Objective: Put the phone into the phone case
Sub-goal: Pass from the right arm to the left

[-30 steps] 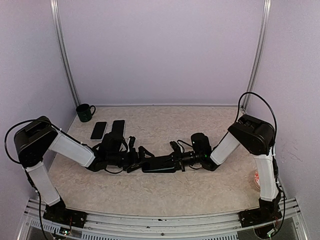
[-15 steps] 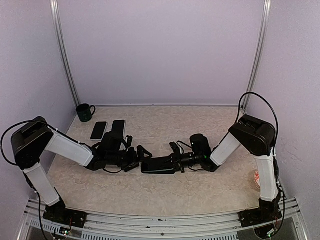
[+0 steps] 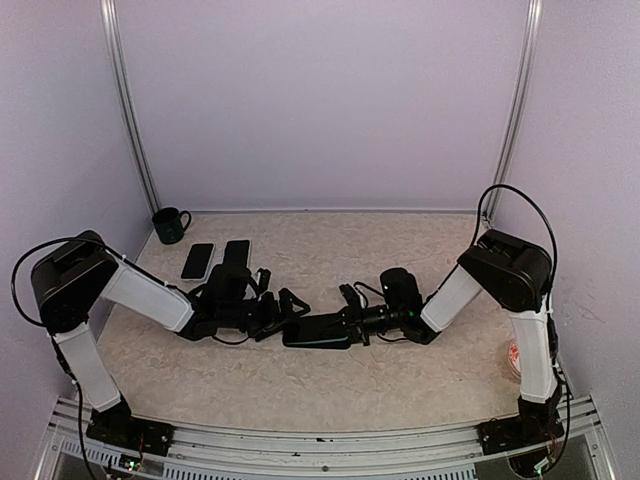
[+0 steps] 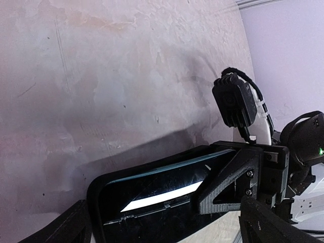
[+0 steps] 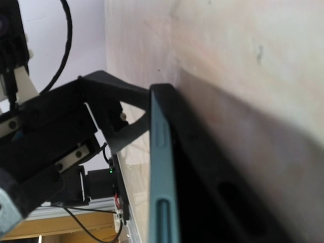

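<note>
The phone [image 3: 322, 328], dark glass with a teal edge [image 5: 162, 177], lies in the black phone case [image 4: 101, 197] and is held tilted just above the table. My right gripper [image 3: 352, 320] is shut on its right end, one finger [image 4: 233, 174] pressed over the screen [image 4: 167, 185]. My left gripper [image 3: 285, 313] is open at the phone's left end. In the left wrist view the left gripper [image 4: 172, 235] has its two fingertips at the bottom corners, on either side of the case's end, and neither visibly touches it.
Two dark flat slabs [image 3: 197, 261] [image 3: 237, 252] lie side by side at the back left, beside a dark green mug [image 3: 170, 225]. A small red and white object [image 3: 513, 357] sits by the right arm's lower link. Purple walls close in the table on three sides.
My left gripper drew back a little to the left, then came back to the phone's left end, still open. The right gripper and the phone have barely moved.
</note>
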You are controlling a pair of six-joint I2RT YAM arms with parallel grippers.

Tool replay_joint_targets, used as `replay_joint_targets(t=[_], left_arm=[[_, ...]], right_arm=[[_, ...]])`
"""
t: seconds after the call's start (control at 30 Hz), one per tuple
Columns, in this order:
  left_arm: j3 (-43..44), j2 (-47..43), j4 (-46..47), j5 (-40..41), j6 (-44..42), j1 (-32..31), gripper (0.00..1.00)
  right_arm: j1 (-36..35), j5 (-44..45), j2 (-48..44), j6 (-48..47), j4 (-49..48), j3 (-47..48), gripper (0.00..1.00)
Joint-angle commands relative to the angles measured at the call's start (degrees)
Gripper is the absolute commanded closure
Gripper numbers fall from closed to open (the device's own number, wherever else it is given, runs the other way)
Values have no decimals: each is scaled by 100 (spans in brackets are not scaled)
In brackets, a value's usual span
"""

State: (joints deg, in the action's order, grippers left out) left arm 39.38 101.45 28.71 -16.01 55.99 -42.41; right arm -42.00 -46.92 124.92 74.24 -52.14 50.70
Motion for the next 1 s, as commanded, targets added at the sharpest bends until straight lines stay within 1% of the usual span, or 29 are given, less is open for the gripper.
replay_joint_targets(t=[0.0,0.2,0.3,0.4,0.6,0.77,0.97], left_arm=[[147,335,-7,-261,23,-96,1],[483,419,-242,-322,-224,-434,1],[490,401,-255,-302,-201,-511,1],[413,289,-233,-255,-100,-514,1],[256,-124,-453,-11,-76,-450,1],[103,-488,-647,10,-128,-425,1],[-15,-552,-737,-22,-116,-452,1]], right_arm=[[-119,-106,55,-190,760,-185,100],[-130,-184,152,-127,624,-138,100],[-133,-163,180,-73,555,-165,100],[-132,-140,196,76,313,-216,100],[-116,-90,260,635,-567,-398,100],[-90,-11,235,662,-580,-443,100],[-89,-44,239,679,-672,-428,100]])
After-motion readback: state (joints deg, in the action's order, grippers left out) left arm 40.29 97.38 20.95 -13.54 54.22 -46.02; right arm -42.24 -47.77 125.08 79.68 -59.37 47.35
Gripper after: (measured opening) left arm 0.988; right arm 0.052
